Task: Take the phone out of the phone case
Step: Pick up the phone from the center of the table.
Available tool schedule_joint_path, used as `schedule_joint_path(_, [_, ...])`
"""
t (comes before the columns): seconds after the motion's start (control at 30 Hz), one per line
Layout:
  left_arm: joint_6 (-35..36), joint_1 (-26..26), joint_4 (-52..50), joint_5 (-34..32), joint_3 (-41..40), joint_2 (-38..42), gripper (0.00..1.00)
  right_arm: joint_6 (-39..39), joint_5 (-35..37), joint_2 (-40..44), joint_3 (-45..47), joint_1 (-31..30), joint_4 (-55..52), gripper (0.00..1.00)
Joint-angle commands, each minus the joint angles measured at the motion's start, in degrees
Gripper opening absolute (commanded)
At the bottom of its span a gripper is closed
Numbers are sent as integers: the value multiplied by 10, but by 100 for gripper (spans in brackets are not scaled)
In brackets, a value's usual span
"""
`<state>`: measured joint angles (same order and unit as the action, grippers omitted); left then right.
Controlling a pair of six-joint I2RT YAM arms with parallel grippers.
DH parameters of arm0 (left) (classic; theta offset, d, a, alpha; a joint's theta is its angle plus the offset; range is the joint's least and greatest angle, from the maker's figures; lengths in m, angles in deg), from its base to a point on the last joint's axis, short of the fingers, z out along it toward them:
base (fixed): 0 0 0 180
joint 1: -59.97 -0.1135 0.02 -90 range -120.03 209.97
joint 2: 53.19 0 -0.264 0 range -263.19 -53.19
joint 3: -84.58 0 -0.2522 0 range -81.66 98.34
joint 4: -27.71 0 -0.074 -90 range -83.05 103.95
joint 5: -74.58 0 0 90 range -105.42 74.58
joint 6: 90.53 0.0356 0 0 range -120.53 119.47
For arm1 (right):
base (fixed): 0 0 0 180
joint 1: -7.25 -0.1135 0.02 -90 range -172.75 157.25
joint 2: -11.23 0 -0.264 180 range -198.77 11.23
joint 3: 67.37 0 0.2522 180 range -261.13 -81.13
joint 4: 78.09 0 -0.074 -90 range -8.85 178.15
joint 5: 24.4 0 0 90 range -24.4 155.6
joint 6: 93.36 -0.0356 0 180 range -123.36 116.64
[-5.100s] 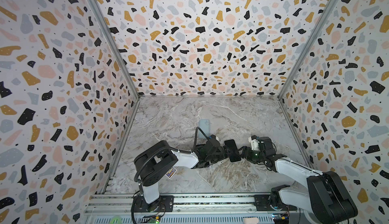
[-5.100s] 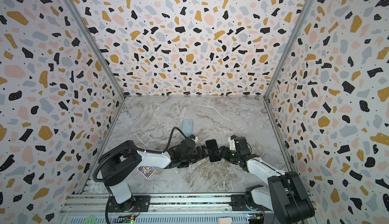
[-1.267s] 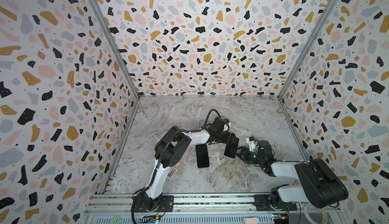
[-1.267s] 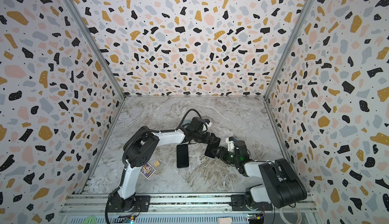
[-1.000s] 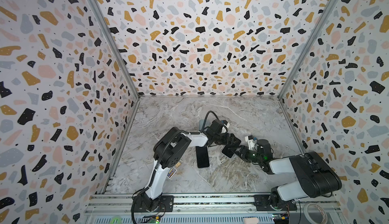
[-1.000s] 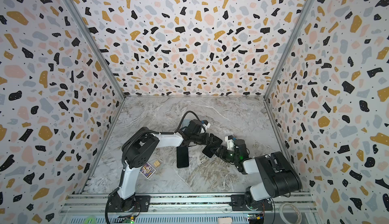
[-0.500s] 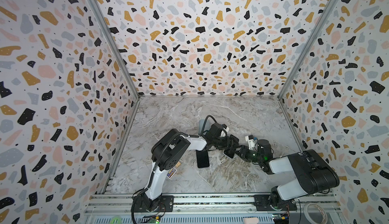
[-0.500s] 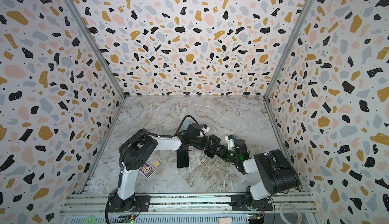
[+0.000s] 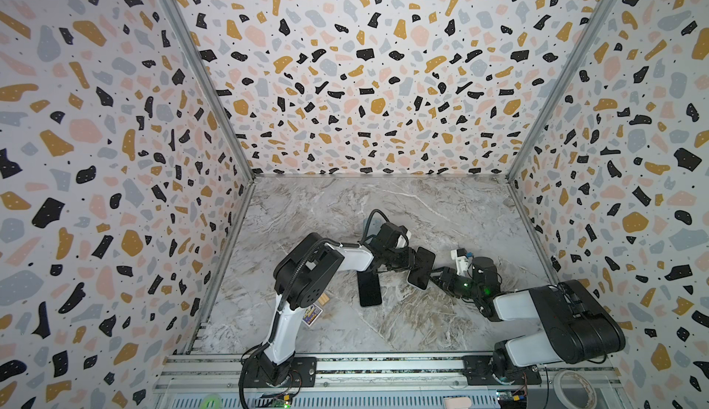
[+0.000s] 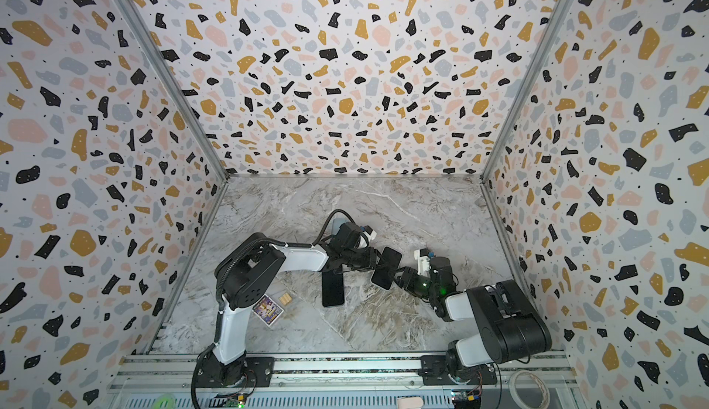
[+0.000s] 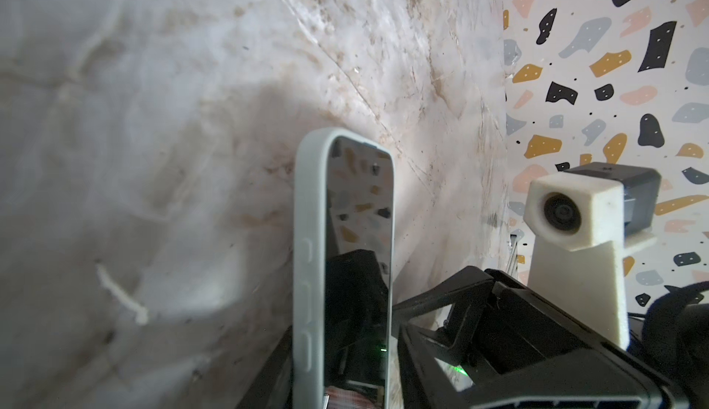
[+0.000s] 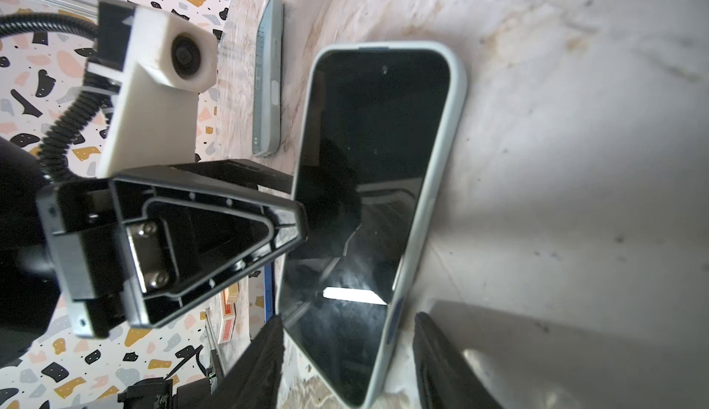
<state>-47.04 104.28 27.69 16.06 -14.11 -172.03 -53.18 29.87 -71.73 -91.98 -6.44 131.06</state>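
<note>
cased phone [image 9: 422, 268] held tilted above marble bench [image 9: 422, 322], right tool [image 9: 437, 275] gripping its end, left tool [image 9: 409, 263] clamped on its side, second phone [image 9: 369, 290] flat on bench

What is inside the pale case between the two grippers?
A phone fills the pale case, with its dark screen facing out. The back of the phone and the inner floor of the case are covered by the phone itself, so they cannot be seen.
</note>
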Motion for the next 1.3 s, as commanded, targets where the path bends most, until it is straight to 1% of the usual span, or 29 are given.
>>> schedule_joint_path(0.0, [2,-1,29,17,9,-4,30,8,15,4,13,2,-53,55])
schedule_joint_path(0.23, [-17,-1,62,32,1,-3,15,8,9,24,19,3,-50,55])
schedule_joint_path(0.33, [-33,-1,88,38,-5,2,2,5,2,43,29,3,-42,59])
schedule_joint_path(0.37, [-36,-1,93,37,-7,5,0,2,-3,52,36,4,-32,62])
schedule_joint_path(0.5, [-70,-1,140,38,-27,17,0,-3,-10,105,50,5,-27,71])
schedule_joint_path(0.63, [-88,-1,164,37,-38,20,0,2,-12,153,53,14,-53,75])
schedule_joint_path(0.73, [-113,-1,209,30,-58,34,0,-8,-20,192,61,27,-64,76])
schedule_joint_path(0.83, [-169,-2,297,24,-85,53,0,-41,-25,242,82,32,-41,80])
schedule_joint_path(0.93, [-232,-3,404,10,-110,67,0,-67,-23,297,90,33,-41,85])
schedule_joint_path(1.07, [-346,-3,581,-13,-148,67,0,-103,-24,358,102,45,-27,92])
schedule_joint_path(1.17, [-401,-2,665,-32,-165,69,0,-138,-44,374,114,63,28,94])
schedule_joint_path(1.27, [-421,2,701,-47,-180,80,0,-171,-73,356,116,71,110,93])
